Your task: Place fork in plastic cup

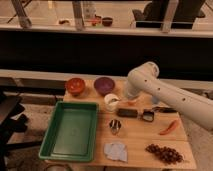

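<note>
wooden table (142, 134), gripper (126, 99) beside white cup (111, 103)

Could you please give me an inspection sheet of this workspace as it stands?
Surface: wooden table, crowded.
Job's things: plastic cup upright, right of the green tray; fork not made out.
Clutter: orange bowl, purple bowl, white cup, dark block, dark box, red pepper-like thing, brown cluster, pale cloth.
Grippers: gripper well above the table, right of the white cup, mostly hidden by the arm.
Cables: nothing seen.
Surroundings: dark counter behind; far bowls.
</note>
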